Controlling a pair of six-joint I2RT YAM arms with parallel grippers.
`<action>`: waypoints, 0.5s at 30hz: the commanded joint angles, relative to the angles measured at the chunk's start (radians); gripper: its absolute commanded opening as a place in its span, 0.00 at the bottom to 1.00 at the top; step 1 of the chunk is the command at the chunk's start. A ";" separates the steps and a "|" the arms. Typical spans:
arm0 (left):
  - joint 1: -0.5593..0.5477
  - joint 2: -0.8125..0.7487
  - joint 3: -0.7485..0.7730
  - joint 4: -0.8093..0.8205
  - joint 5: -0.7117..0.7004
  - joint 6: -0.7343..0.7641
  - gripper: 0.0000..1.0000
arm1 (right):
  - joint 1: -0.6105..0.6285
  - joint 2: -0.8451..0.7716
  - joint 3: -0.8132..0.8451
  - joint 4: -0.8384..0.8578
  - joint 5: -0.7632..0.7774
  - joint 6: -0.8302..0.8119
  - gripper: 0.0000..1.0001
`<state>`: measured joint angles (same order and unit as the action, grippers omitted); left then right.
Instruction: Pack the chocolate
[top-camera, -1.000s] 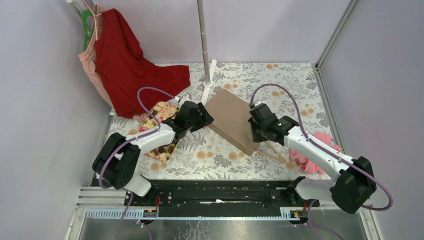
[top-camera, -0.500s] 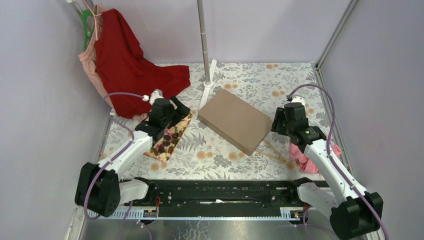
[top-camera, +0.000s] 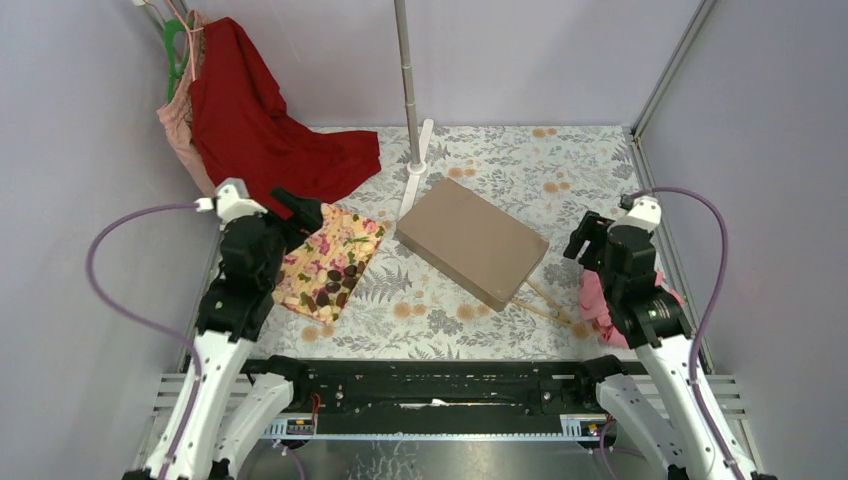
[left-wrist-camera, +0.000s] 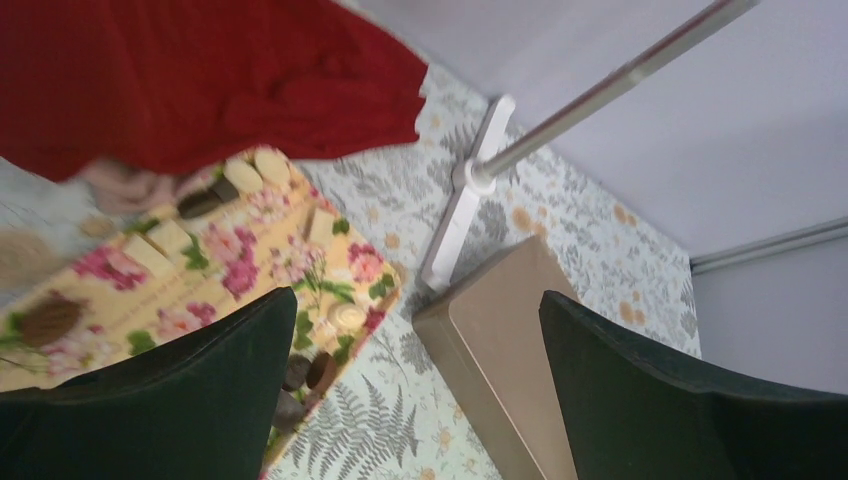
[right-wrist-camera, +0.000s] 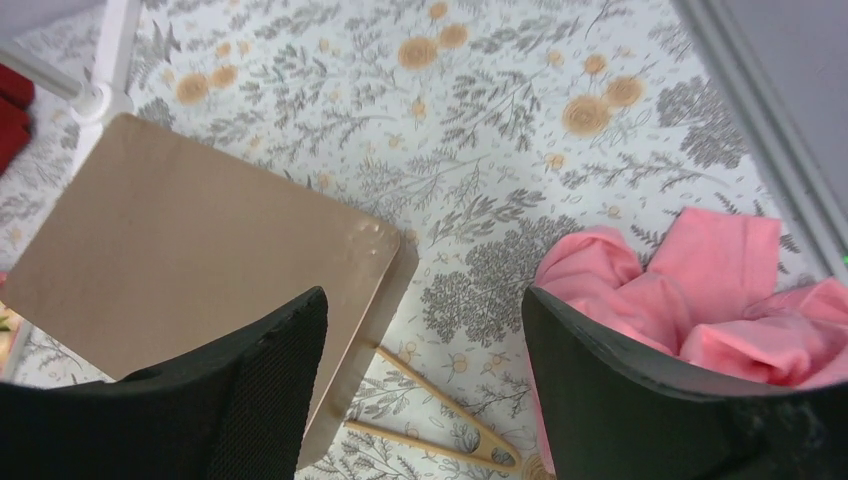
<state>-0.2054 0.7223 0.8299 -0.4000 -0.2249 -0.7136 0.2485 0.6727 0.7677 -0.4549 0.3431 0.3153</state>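
My left gripper (left-wrist-camera: 415, 300) hangs wide open with nothing between its fingers (left-wrist-camera: 160, 400), which are dark, blunt and matte. My right gripper (right-wrist-camera: 422, 295) is also spread and empty, and its finger pads have a fine woven grain.

In the overhead view the left gripper (top-camera: 300, 210) sits at the upper-left edge of a flat rectangular tray (top-camera: 352, 232) with a glossy yellow print of pink flowers. The chocolate (top-camera: 322, 290) lies on that tray as small dark brown pieces, some round and some squarish, gathered toward the tray's lower end, just below and right of the fingers. In the left wrist view a few dark pieces (left-wrist-camera: 303, 372) show at the tray's near edge, beside the left finger, among paler round and square shapes.

The right gripper (top-camera: 585, 240) is at the right of the frame, well apart from the chocolate. A closed box (top-camera: 472, 240) of smooth brown cardboard lies between them. Below this gripper are a crumpled pink cloth (right-wrist-camera: 700, 300) and a thin wooden V-shaped piece (right-wrist-camera: 440, 420) poking out from under the box corner.

A soft red garment (top-camera: 260, 130) drapes down at upper left, just above the tray. Everything rests on a table (top-camera: 560, 170) with a grey fern-and-flower pattern.
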 joint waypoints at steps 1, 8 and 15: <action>0.008 -0.126 0.083 -0.112 -0.116 0.139 0.99 | -0.003 -0.083 0.067 -0.013 0.085 -0.052 0.80; 0.008 -0.348 0.118 -0.149 -0.190 0.276 0.99 | -0.003 -0.250 0.070 0.049 0.164 -0.198 0.92; 0.006 -0.506 -0.042 -0.066 -0.228 0.303 0.99 | -0.003 -0.381 -0.060 0.151 0.176 -0.264 1.00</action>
<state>-0.2054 0.2646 0.8825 -0.5041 -0.4110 -0.4599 0.2485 0.3355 0.7750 -0.3943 0.4789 0.1127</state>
